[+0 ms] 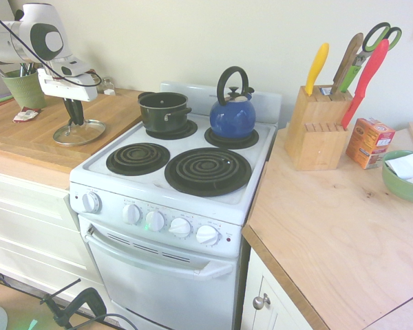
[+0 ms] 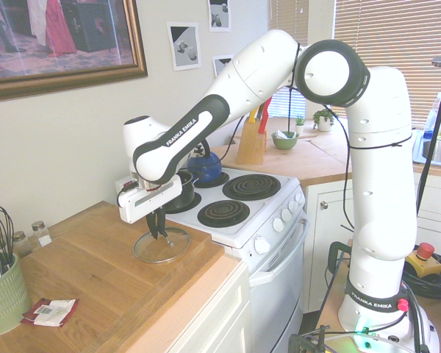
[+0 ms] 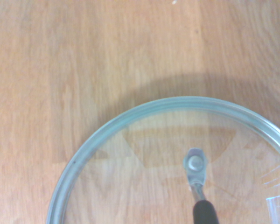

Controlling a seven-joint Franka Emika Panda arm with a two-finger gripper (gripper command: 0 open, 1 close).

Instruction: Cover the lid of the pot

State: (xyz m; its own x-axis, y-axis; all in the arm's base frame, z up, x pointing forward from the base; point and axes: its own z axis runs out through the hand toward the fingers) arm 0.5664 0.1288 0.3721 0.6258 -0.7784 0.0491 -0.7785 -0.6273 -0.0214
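Wooden counter (image 1: 27, 141), lid (image 1: 79, 133) under closed claw (image 1: 74, 121)

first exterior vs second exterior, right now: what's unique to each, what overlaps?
First exterior only: the cardboard box beside the knife block.

Second exterior only: the framed painting, window blinds, and the whisks in the green cup.

Both: the gripper shut on the lid knob on the wooden counter, the pot, the blue kettle.
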